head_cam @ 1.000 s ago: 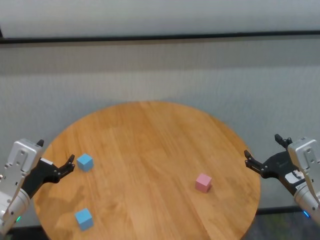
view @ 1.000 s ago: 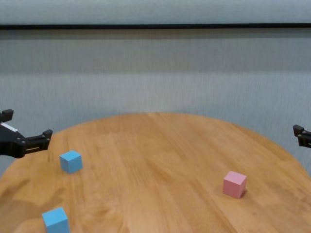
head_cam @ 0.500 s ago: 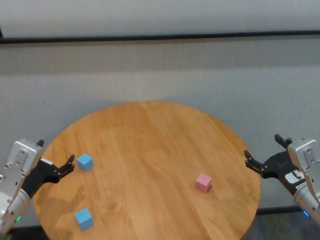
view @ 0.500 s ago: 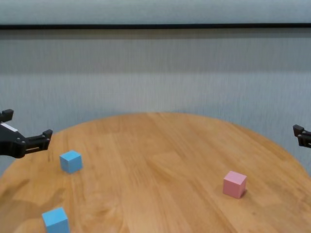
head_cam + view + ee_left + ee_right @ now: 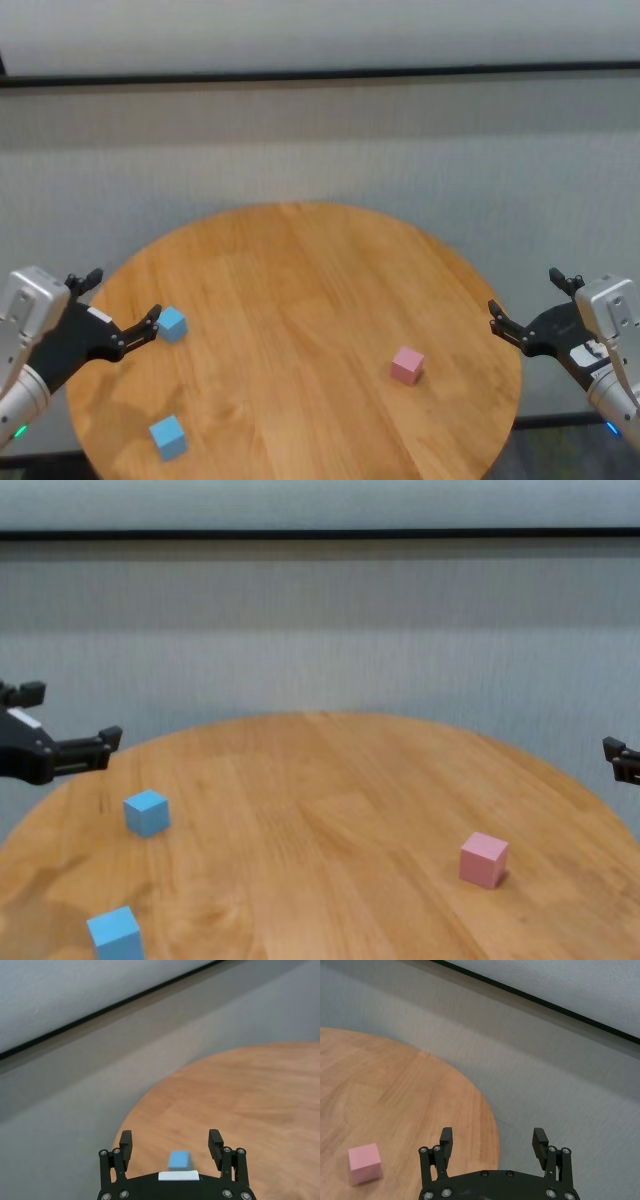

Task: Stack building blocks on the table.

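On the round wooden table (image 5: 300, 270) lie three cubes. One light blue cube (image 5: 172, 322) (image 5: 146, 811) sits at the left, a second light blue cube (image 5: 167, 437) (image 5: 113, 932) nearer the front left edge, and a pink cube (image 5: 406, 365) (image 5: 483, 859) at the right. My left gripper (image 5: 124, 297) (image 5: 75, 715) is open and empty, hovering above the table's left edge, just left of the farther blue cube, which shows between its fingers in the left wrist view (image 5: 179, 1159). My right gripper (image 5: 525, 292) is open and empty, off the table's right edge; the pink cube shows in its wrist view (image 5: 364, 1161).
A grey wall with a dark horizontal strip (image 5: 320, 75) stands behind the table. The wood between the blue cubes and the pink cube (image 5: 290, 340) is bare. The grey floor (image 5: 545, 1090) lies beyond the table's right edge.
My left gripper has risen a little and shifted toward the farther blue cube. The right arm and the three cubes have not moved.
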### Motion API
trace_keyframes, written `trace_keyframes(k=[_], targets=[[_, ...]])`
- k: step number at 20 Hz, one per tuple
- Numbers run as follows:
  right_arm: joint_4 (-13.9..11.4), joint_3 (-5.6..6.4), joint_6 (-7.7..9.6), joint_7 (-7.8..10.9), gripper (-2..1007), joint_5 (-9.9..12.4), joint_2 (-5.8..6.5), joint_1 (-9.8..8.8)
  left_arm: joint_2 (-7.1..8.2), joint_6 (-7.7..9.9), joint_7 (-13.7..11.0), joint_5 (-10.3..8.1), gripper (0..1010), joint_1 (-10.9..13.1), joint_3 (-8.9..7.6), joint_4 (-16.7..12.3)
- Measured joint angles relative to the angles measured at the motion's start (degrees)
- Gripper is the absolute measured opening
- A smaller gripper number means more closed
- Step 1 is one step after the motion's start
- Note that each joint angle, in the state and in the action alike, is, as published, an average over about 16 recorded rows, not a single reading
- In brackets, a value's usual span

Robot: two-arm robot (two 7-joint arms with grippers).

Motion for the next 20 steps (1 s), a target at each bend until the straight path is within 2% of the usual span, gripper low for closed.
trace_keyframes(k=[10,15,20], targets=[[0.0,0.00,0.00,0.00,1005,0.0,0.00,0.00,3.58,-1.48,-10.1,-5.34,1000,3.1,-1.70,-4.1],[0.0,0.00,0.00,0.00,1005,0.0,0.00,0.00,4.58,-1.84,-13.9,-7.18,1000,5.1,-1.93,-5.3],[0.0,0.00,0.00,0.00,1005,0.0,0.00,0.00,4.85,-1.92,-16.5,-8.38,1000,6.6,-1.95,-5.8]])
